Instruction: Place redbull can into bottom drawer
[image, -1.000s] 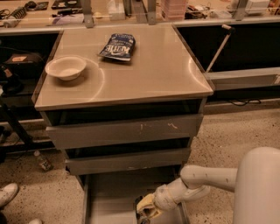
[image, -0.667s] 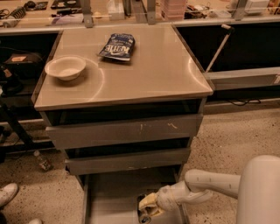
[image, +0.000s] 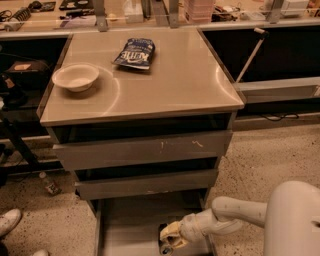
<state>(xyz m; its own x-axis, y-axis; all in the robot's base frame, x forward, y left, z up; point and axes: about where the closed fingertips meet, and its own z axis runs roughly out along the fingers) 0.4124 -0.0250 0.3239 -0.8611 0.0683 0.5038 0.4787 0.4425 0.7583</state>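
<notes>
Our claw (image: 170, 236), at 6 o'clock in the bottom drawer (image: 130, 225), grips the can (image: 164, 248); released tilted, it may topple.

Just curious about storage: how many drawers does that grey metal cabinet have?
3, stacked: the top grey metal drawer and middle drawer are mostly pushed in, the bottom drawer is pulled out, with the gripper low over its floor. None seem hidden.
</notes>
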